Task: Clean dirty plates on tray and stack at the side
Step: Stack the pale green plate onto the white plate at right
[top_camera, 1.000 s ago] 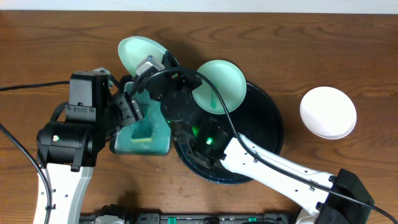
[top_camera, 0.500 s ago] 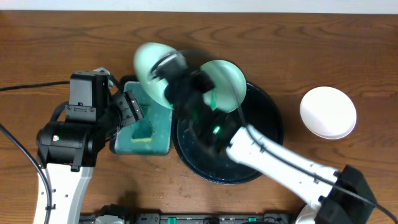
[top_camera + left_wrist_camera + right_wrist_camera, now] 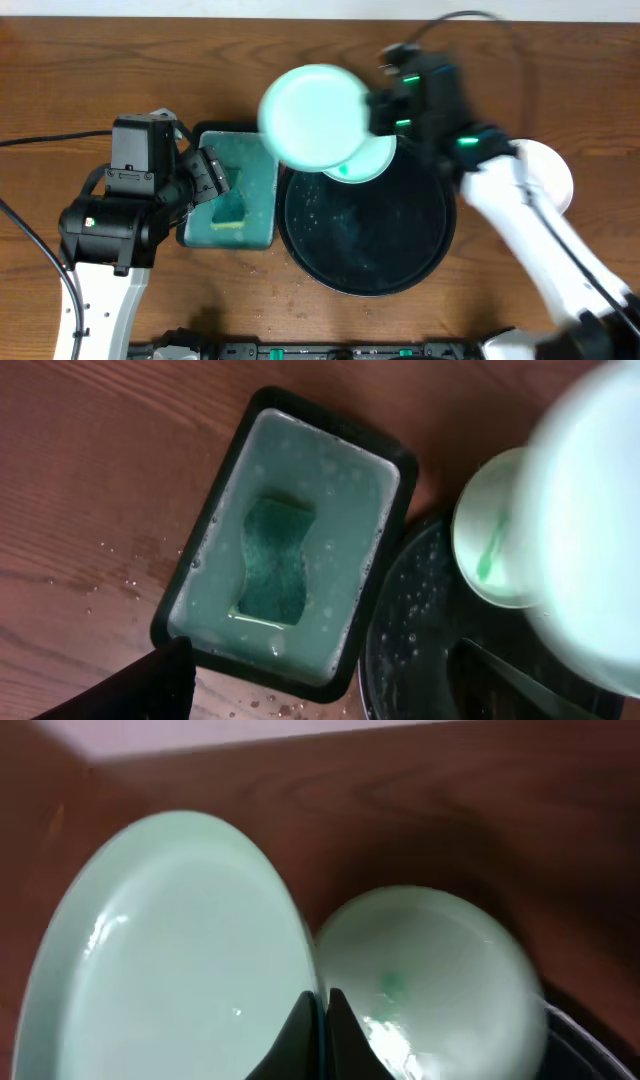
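Observation:
My right gripper point(image 3: 318, 1005) is shut on the rim of a pale mint plate point(image 3: 312, 117) and holds it in the air above the back left of the round black tray point(image 3: 420, 262). The held plate also fills the left of the right wrist view point(image 3: 170, 950). A mint bowl point(image 3: 366, 165) with a teal smear lies at the tray's back edge, partly under the held plate; it also shows in the right wrist view point(image 3: 430, 970). A white plate point(image 3: 552, 185) sits on the table at the right, partly behind my right arm. My left gripper point(image 3: 320, 685) is open above the table.
A rectangular black tray point(image 3: 258, 180) with teal soapy water and a teal sponge point(image 3: 275, 560) stands left of the round tray. Water drops lie on the wood in front of it. A cable runs along the far left.
My right arm has swung right and lowered the mint plate from over the rectangular tray toward the round tray's back. The left arm has not moved.

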`<state>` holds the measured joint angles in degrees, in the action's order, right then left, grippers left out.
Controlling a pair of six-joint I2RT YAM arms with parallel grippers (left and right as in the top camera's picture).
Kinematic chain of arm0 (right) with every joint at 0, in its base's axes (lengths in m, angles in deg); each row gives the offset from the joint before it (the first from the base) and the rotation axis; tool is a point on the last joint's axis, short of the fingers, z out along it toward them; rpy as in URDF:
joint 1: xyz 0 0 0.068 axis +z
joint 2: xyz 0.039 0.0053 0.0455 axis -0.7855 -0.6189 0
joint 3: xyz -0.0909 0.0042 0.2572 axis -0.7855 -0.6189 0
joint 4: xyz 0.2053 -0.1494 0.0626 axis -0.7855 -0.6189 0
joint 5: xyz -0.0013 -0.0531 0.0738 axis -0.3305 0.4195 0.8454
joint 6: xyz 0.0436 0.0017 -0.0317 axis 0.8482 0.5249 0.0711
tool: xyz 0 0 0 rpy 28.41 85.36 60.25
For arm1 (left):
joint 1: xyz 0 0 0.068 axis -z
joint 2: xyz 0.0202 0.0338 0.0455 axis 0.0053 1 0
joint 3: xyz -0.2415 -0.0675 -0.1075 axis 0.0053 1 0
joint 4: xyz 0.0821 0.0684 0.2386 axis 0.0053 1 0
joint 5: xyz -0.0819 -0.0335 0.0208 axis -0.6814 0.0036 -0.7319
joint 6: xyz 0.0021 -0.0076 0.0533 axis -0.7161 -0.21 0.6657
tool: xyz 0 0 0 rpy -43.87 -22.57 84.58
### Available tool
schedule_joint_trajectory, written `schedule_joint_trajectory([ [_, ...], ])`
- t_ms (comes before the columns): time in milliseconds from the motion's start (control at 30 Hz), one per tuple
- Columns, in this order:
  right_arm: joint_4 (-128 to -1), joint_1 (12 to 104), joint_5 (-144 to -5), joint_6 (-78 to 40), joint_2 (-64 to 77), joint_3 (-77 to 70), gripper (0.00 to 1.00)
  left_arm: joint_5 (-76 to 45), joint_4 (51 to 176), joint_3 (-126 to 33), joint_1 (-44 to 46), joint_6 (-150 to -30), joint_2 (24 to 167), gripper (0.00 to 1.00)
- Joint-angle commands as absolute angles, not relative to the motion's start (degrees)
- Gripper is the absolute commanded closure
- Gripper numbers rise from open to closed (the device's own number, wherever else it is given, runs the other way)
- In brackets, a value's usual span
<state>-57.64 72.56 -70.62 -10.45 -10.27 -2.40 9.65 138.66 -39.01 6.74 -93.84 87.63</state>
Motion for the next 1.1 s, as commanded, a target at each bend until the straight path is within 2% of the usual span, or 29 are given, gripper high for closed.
schedule_joint_trajectory([
  [0,-63.80,63.10,-70.10,-4.53,-4.04,-1.90,0.99,9.80,138.81,-39.40,6.46,-93.25,87.74,0.19],
  [300,-87.28,35.06,-85.81,-3.43,-6.79,-1.96,0.99,9.78,138.79,-39.40,6.46,-93.25,87.76,0.19],
  [533,-89.24,22.77,-85.31,-3.39,-16.25,-2.38,0.99,9.78,138.79,-39.40,6.46,-93.25,87.74,0.19],
  [600,-88.70,21.92,-82.23,-3.46,-18.40,-2.38,0.99,9.78,138.81,-39.40,6.46,-93.25,87.76,0.19],
  [667,-88.43,21.79,-80.04,-3.46,-19.10,-2.38,0.80,9.78,138.79,-39.40,6.46,-93.25,87.76,0.19],
  [767,-86.16,22.42,-71.12,-7.45,-17.92,-2.22,0.67,9.78,138.79,-39.40,6.46,-93.25,87.76,0.19],
  [867,-83.30,24.46,-62.97,-10.45,-14.86,-1.87,0.62,9.78,138.81,-39.40,6.46,-93.25,87.76,0.19],
  [933,-81.05,27.15,-60.02,-12.66,-11.99,-1.85,0.62,9.78,138.81,-39.40,6.46,-93.25,87.87,0.19],
  [1067,-76.48,36.63,-58.10,-17.42,-6.27,-1.87,0.62,9.78,138.81,-39.40,6.46,-93.25,88.00,0.19],
])
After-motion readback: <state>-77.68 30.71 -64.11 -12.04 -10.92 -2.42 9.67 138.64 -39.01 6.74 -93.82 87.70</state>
